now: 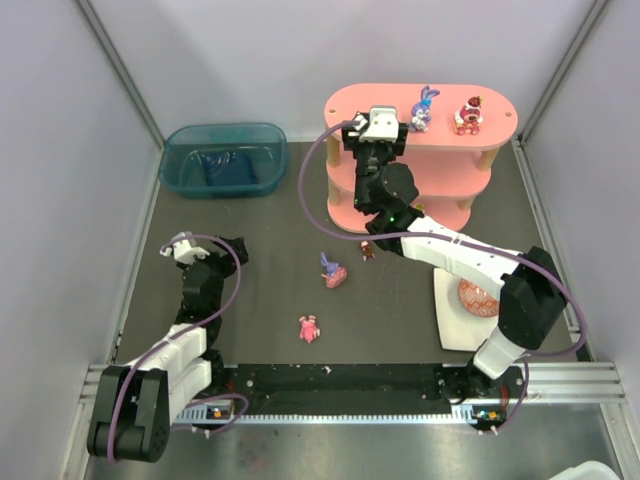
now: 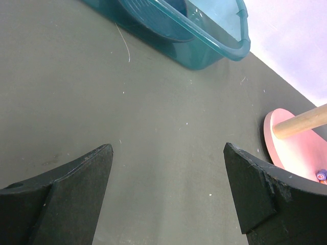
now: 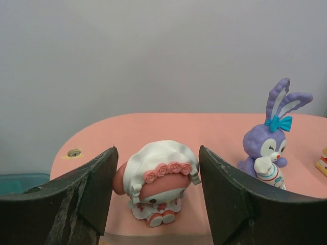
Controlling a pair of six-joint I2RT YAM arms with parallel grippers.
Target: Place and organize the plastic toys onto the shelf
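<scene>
At the left end of the shelf's point(image 1: 445, 132) top board, by the table's far edge, my right gripper point(image 3: 157, 173) brackets the white-bonneted figurine point(image 3: 161, 178), which stands there left of the bunny point(image 3: 268, 148). The jaws sit close against its sides, and I cannot tell whether they grip it. I judge this the set-down step: next I open wider and back off straight without tipping it, while my left gripper point(image 2: 168, 168) hangs wide open and empty near the left edge.

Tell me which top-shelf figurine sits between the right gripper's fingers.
The white-bonneted pink figurine, at the shelf's left end; the purple bunny and red figurine stand farther right, outside the right gripper.
</scene>
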